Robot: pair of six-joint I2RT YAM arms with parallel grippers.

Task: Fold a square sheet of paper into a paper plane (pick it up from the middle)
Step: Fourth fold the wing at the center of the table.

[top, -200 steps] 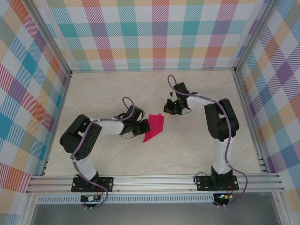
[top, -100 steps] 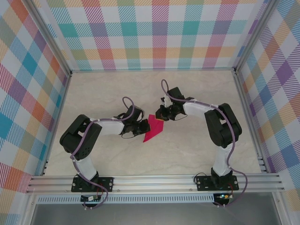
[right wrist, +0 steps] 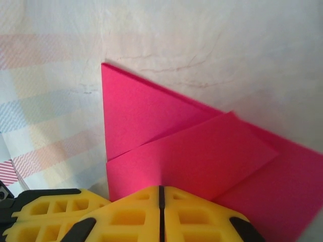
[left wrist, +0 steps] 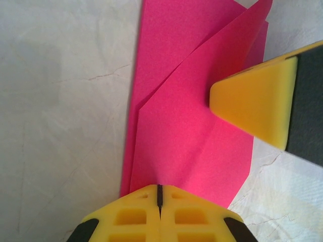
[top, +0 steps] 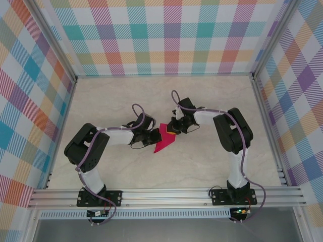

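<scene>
The paper lies flat at about the middle of the table, well apart from every edge. It is no longer a plain square. From above it is a short, broad kite shape, with one sharp point toward the near left corner and its blunt end toward the far right.

The left wrist view shows the paper with one flap laid over another, their slanted edges crossing near the long left side. In the right wrist view the paper has a triangular flap lying across a wider layer, with a crisp corner at the upper left.

So I judge the first corner folds done and the nose roughly formed. The outline looks too wide for a finished plane. The narrowing folds, the centre crease and the wings appear to be left, which puts the task near its middle.

The left gripper sits at the paper's left side, and the left gripper has its fingers clenched together, tips touching the paper. The right gripper is at the far right end. The right gripper is likewise clenched, with its tips on the flap, as if pressing a crease. I cannot tell whether either one has a layer caught between its tips.
</scene>
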